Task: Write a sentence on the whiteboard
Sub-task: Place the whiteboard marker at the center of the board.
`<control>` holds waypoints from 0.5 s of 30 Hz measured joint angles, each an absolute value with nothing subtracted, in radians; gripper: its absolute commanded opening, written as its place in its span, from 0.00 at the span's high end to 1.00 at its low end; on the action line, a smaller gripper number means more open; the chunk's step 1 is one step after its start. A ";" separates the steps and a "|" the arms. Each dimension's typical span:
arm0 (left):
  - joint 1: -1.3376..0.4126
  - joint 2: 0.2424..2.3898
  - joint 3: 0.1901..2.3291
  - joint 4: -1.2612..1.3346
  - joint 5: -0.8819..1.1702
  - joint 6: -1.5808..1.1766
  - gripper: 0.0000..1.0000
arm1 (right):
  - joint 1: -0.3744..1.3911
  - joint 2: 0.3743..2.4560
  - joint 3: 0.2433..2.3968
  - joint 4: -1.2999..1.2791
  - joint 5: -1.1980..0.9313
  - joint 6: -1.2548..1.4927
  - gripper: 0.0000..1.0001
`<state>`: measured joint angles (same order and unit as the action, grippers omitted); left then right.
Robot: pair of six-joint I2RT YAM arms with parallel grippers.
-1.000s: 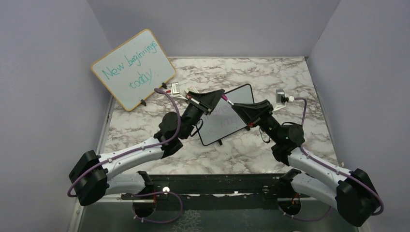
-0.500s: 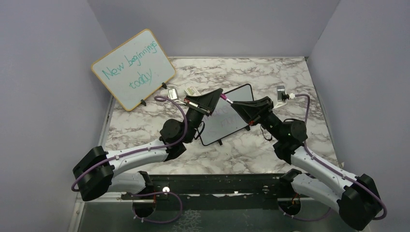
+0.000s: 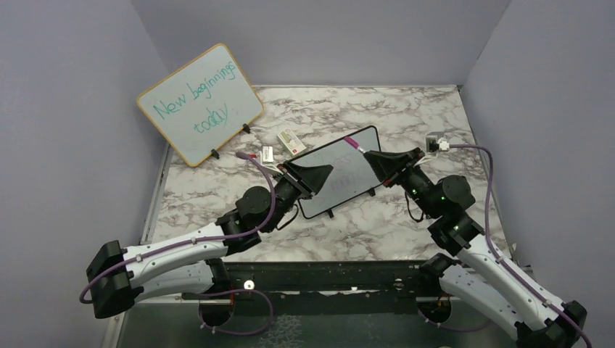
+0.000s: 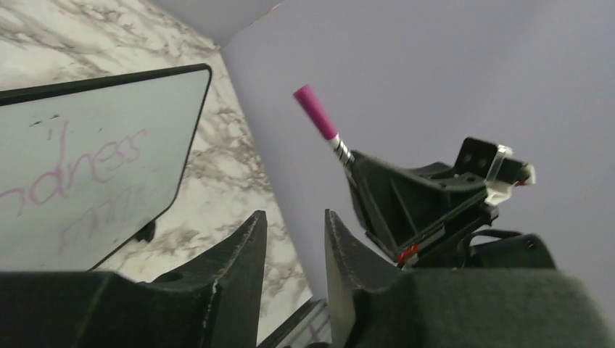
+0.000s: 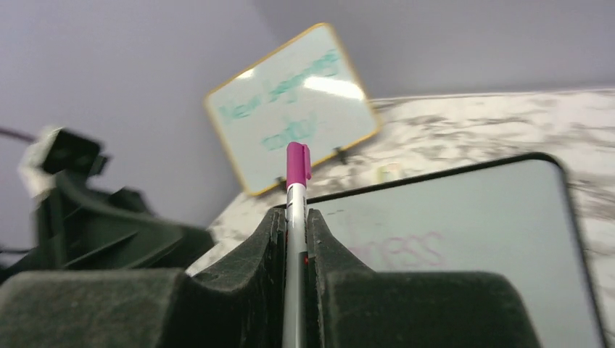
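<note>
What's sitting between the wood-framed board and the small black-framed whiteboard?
One small pale rectangular item lies on the table between the wood-framed board and the whiteboard, clearest in the top view.

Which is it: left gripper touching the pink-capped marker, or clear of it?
Apart. Left wrist view: the left gripper stands open and empty; the marker, clamped in the right gripper, sticks up beyond its fingertips with a clear gap between.
</note>
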<state>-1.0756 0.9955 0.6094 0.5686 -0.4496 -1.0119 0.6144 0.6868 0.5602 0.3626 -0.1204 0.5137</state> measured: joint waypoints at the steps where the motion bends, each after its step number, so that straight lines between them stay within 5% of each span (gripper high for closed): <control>1: -1.080 0.976 0.614 0.516 -0.452 -0.982 0.56 | 0.605 0.676 0.574 0.315 -0.059 0.489 1.00; 15: -0.807 0.828 0.760 -0.017 -0.501 -0.665 0.19 | 0.590 0.748 0.668 -0.099 0.593 0.278 1.00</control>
